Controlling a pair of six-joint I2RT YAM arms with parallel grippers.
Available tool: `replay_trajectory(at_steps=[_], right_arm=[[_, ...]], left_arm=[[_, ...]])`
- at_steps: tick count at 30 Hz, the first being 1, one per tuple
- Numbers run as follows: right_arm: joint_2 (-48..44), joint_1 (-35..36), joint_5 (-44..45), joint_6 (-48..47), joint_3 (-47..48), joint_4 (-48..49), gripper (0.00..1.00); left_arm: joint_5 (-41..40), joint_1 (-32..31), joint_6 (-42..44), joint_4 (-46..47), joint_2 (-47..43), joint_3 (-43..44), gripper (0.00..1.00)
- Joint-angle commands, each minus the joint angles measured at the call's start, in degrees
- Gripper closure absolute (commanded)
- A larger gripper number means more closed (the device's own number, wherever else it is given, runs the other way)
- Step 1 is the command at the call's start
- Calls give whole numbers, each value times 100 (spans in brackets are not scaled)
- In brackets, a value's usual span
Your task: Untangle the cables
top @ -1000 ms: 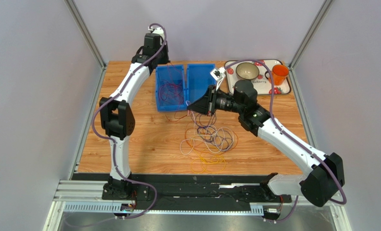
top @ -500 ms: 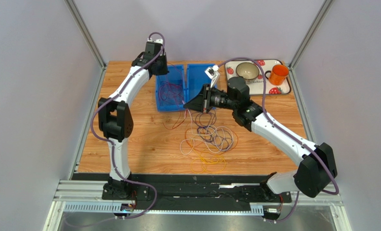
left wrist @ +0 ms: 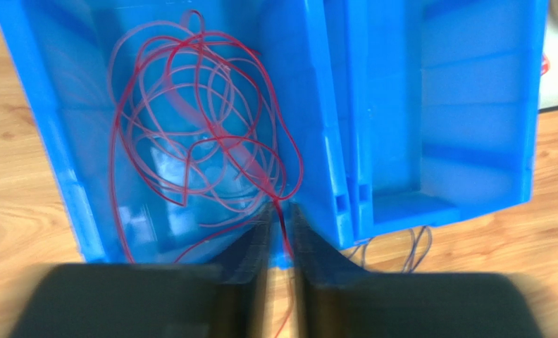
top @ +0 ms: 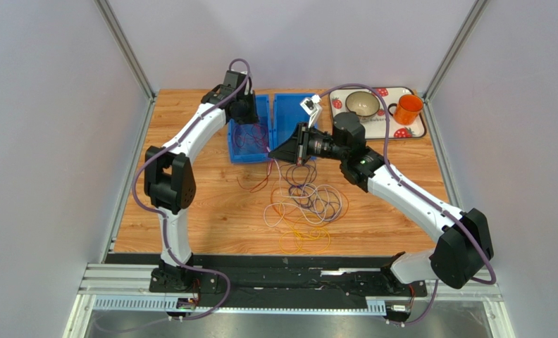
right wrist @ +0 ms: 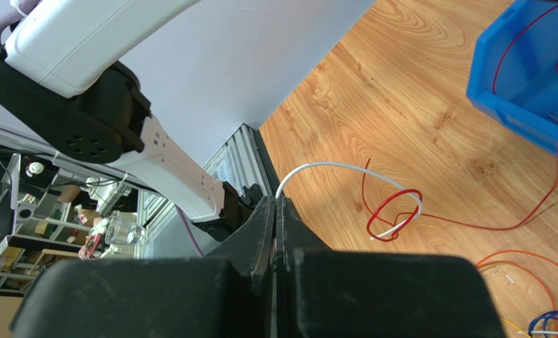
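Cables (top: 308, 201) clutter the middle; 2 blue bins (top: 294, 117) block beyond.

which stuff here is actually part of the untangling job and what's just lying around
Part of the job: cable pile on the table; white cable in the right gripper; red cable inside one of the blue bins, probably sorting bins.
Just lying about: tray, bowl, orange mug.

In the blue bin (left wrist: 317, 105) by the far edge of the tabletop (top: 218, 218), a dark red cable (left wrist: 218, 137) is coiled in loose loops. At the middle, white and purple cables (top: 310, 201) are piled in a tangle. Toward the near edge, yellow-orange loops (top: 304, 237) are spread. One white cable (right wrist: 345, 167) is pinched by the right end effector (right wrist: 276, 203).
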Motion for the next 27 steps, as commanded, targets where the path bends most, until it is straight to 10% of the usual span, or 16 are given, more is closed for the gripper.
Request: replay_trajectory(at_steps=[1, 6, 13, 27], right_arm=[[-93, -6, 58, 58, 222, 205, 100], [-76, -15, 102, -3, 318, 143, 100], [21, -15, 146, -65, 389, 90, 100], [47, -24, 365, -311, 556, -182, 100]], left_arm=[[-39, 78, 172, -607, 451, 1121, 62], [-284, 78, 348, -651, 84, 1193, 34], [-821, 78, 445, -609, -1049, 536, 31], [48, -211, 787, 1913, -5215, -4684, 34]])
